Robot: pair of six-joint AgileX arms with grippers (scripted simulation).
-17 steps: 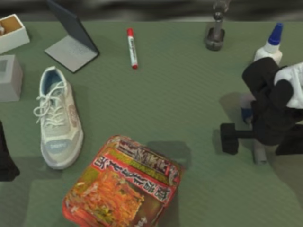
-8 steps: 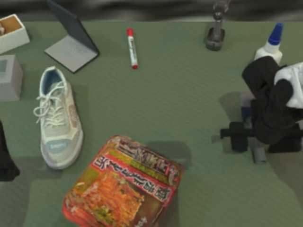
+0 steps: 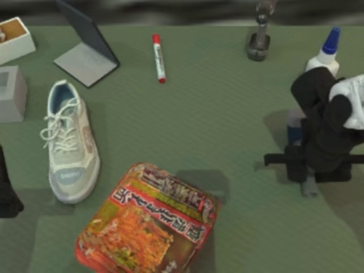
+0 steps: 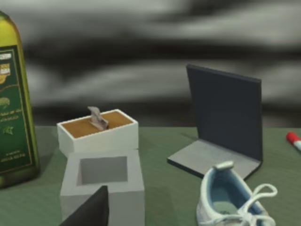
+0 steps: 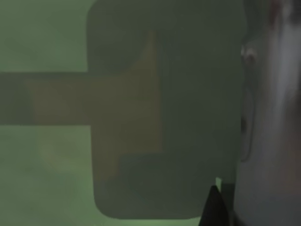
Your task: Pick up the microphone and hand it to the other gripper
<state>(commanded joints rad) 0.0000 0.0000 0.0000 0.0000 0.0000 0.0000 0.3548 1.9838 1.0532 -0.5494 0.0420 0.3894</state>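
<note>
green table (image 3: 227, 114), right gripper (image 3: 310, 165) closed around microphone (image 3: 310, 186)

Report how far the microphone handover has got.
Done: the right gripper is down over the microphone at the table's right, fingers closed on its grey handle. In hand: the grasp; the microphone looks not yet lifted. Left: lifting and passing it to the left gripper, parked at the table's left edge.

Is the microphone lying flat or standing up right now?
Lying flat on the table: the microphone has its grey handle poking out beneath the right hand, its blue head showing above.
</note>
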